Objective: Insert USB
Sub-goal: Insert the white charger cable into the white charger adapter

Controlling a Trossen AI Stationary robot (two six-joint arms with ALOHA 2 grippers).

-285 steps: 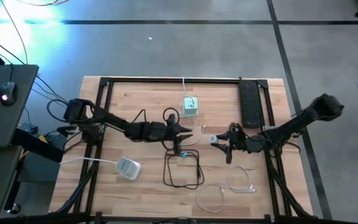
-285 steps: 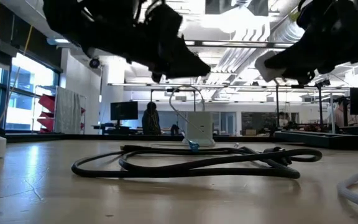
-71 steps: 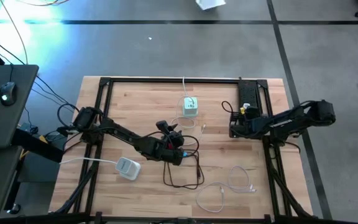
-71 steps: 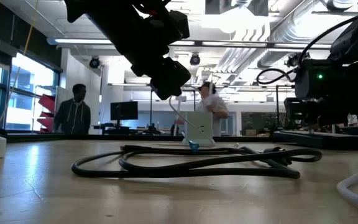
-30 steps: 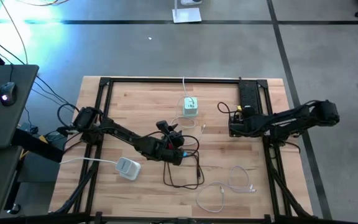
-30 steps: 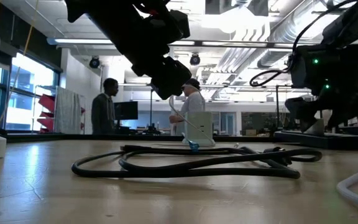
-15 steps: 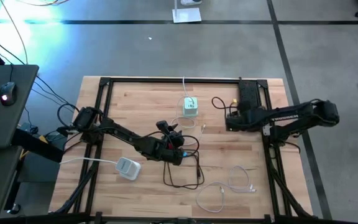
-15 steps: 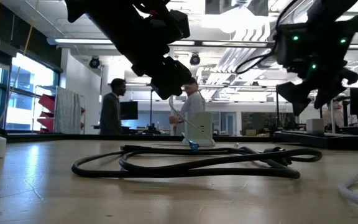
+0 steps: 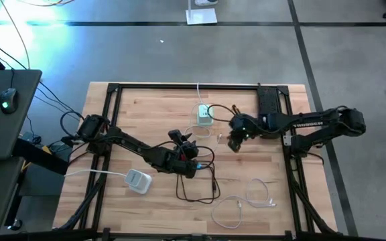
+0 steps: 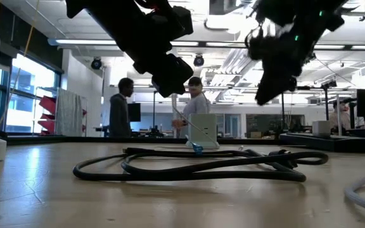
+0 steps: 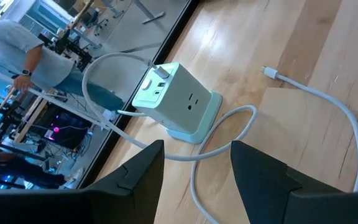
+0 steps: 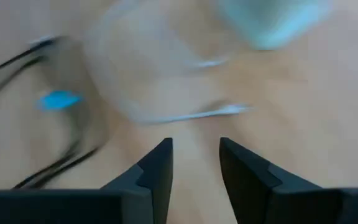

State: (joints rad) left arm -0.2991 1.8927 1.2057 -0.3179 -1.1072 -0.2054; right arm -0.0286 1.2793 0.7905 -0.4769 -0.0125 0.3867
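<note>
A pale green charger cube (image 9: 205,115) stands at the table's far middle, with a white cable plugged into its top (image 11: 156,70). A loose white USB plug (image 9: 218,138) lies on the wood just in front of it, also seen in the left wrist view (image 11: 267,70). My right gripper (image 9: 236,143) hangs open above the table, right of that plug, tipped downward; its blurred wrist view shows the plug (image 12: 229,110) ahead of the fingers. My left gripper (image 9: 193,161) hovers open over the black cable coil (image 9: 196,181), facing the cube, with nothing between its fingers.
A black power strip (image 9: 268,110) lies along the far right frame rail. A white adaptor (image 9: 138,181) sits near left and a loose white cable (image 9: 246,199) near right. Black frame rails run down both table sides. People stand in the room beyond the table.
My right gripper has left the power strip and swung down and toward the table's left, ending beside the charger cube and the loose USB plug. Its wrist has rolled and tipped downward on the way. My left gripper has shifted a little, turned and opened wider.
</note>
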